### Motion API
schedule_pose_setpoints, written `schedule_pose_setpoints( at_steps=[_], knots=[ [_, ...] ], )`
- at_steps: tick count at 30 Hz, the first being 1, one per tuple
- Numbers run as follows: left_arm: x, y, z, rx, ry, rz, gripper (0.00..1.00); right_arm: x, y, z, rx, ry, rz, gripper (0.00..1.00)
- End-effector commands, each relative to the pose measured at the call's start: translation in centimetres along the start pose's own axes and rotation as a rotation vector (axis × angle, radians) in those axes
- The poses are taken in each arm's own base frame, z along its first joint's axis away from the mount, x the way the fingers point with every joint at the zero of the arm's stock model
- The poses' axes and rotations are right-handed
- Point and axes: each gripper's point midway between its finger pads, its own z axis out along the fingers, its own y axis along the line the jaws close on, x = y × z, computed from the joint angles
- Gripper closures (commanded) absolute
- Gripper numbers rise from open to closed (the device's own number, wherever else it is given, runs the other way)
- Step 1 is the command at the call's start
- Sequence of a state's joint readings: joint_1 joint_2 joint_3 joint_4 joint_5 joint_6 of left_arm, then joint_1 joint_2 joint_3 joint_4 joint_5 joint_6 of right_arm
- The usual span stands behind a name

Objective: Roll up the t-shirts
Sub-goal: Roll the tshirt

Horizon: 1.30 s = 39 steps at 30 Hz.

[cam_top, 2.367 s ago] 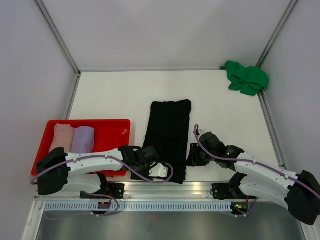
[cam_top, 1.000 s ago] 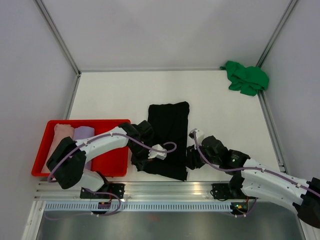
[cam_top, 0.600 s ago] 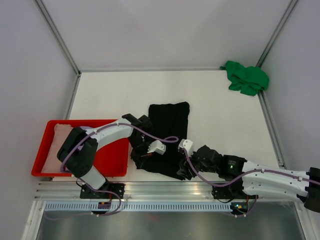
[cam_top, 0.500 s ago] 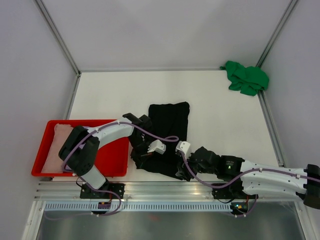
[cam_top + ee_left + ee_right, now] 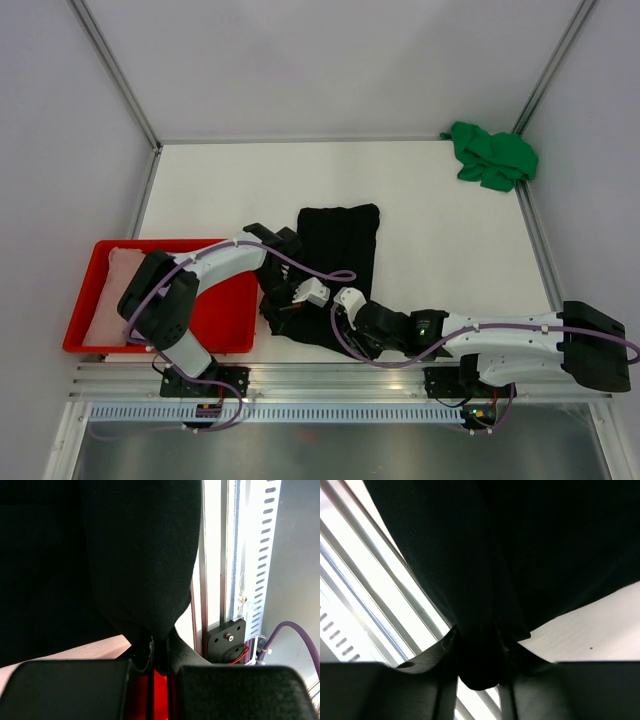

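The left end effector (image 5: pixel 159 647) is closed on the near hem of the black t-shirt (image 5: pixel 340 235). The right end effector (image 5: pixel 477 667) is clamped on a thicker fold beside it. The shirt lies at the middle of the surface's near edge. Rolling is judged to be starting: next, the hem must be turned evenly toward the far edge.

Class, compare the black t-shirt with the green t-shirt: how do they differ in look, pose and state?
The black t-shirt lies flattened as a long strip near the arms; the green t-shirt sits crumpled in the far right corner. The black t-shirt's near edge is pinched by the left tool and the right tool; the green t-shirt is untouched. Both are soft cloth on the white table, neither yet rolled.
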<state>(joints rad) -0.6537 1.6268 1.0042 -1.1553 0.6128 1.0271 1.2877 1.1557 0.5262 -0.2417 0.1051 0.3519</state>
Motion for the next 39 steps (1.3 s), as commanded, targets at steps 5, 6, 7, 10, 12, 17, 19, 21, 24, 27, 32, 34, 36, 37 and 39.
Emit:
schedule_pose_setpoints(
  at_steps=[5,6,7,10,12,17,19,21,24,27,32,34,36,37,39],
  knots=[
    [-0.7,-0.4,-0.3,0.024,-0.040,0.073,0.97,0.4,0.3,0.2,0.011,0.012,0.135,0.90],
    [-0.7,-0.4,-0.4,0.021,-0.040,0.068,0.91,0.4,0.7,0.2,-0.016,0.010,0.153,0.92],
    [-0.7,-0.3,-0.4,0.018,-0.037,0.065,0.84,0.8,0.9,0.2,-0.030,0.010,0.166,0.94],
    [-0.3,-0.4,-0.7,0.002,-0.016,0.047,0.57,0.3,2.0,-0.3,-0.131,-0.014,0.251,0.99],
    [0.1,-0.6,-1.0,-0.005,0.005,0.048,0.49,0.7,2.2,-0.5,-0.183,-0.014,0.304,1.00],
    [-0.5,-0.8,-1.8,-0.062,-0.028,0.061,0.38,-1.1,1.2,-1.6,-0.277,-0.071,0.448,1.00],
    [-1.1,0.0,-2.0,-0.106,-0.050,0.018,0.37,-1.8,0.7,-1.6,-0.290,-0.073,0.473,1.00],
    [-1.4,0.2,-2.1,-0.136,-0.063,-0.019,0.36,-1.7,1.1,-1.6,-0.331,-0.037,0.482,1.00],
    [-2.0,0.8,-2.3,-0.194,-0.105,-0.027,0.35,-1.7,1.0,-1.2,-0.367,0.007,0.509,1.00],
    [-1.5,0.9,-2.0,-0.202,-0.093,-0.043,0.36,-1.6,0.2,-0.8,-0.374,0.035,0.531,1.00],
    [-1.6,-0.5,-1.7,-0.139,-0.114,-0.031,0.36,-2.9,-2.3,-0.9,-0.376,0.019,0.607,1.00],
    [-1.9,-0.5,-1.6,-0.129,-0.124,-0.036,0.36,-2.9,-2.9,-0.8,-0.368,0.038,0.604,1.00],
    [-2.2,0.0,-1.3,-0.134,-0.129,-0.050,0.36,-3.1,-3.3,-0.6,-0.363,0.044,0.605,0.99],
    [-2.0,0.6,-1.1,-0.154,-0.119,-0.091,0.38,-3.1,-3.3,-0.6,-0.371,0.047,0.594,0.98],
    [-1.9,2.0,-1.0,-0.190,-0.107,-0.109,0.63,-3.2,-3.8,-0.5,-0.362,0.054,0.593,0.96]
  ],
)
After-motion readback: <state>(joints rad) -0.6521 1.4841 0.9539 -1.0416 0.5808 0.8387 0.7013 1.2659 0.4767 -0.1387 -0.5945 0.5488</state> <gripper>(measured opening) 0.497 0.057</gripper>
